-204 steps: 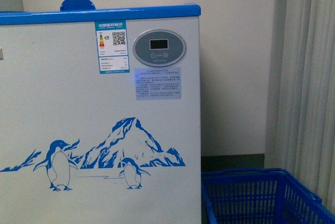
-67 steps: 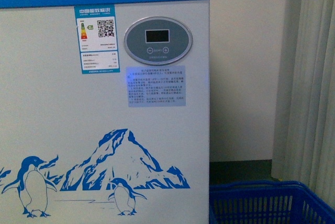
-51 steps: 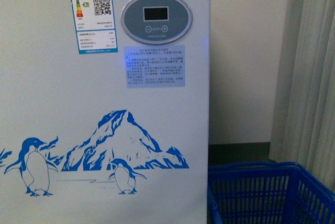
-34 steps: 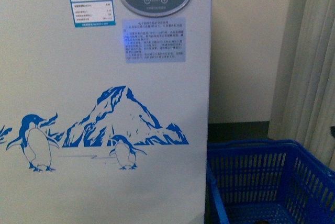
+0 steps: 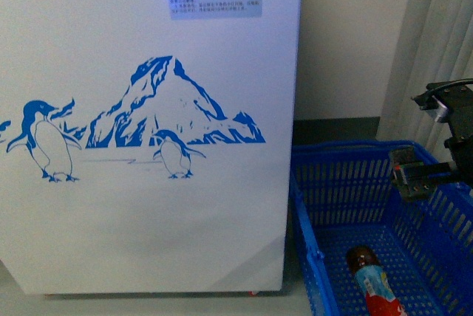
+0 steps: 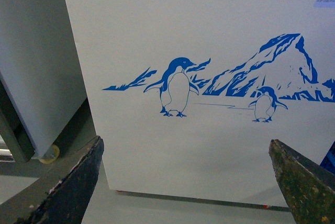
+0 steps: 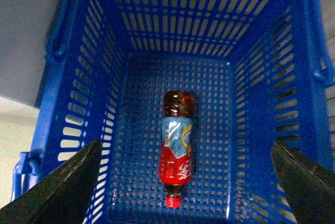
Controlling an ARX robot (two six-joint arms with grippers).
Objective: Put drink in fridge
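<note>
Right arm hangs over basket, jaws spread wide, aimed down at drink lying flat inside. Left jaws also open, facing fridge front.

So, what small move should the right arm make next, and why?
Probably lower the right gripper straight down into the basket, toward the drink. Its jaws stand open and empty above the basket. The drink lies on its side on the basket floor, roughly centred between the jaws in the right wrist view, so a plain descent should bring them around it.
</note>
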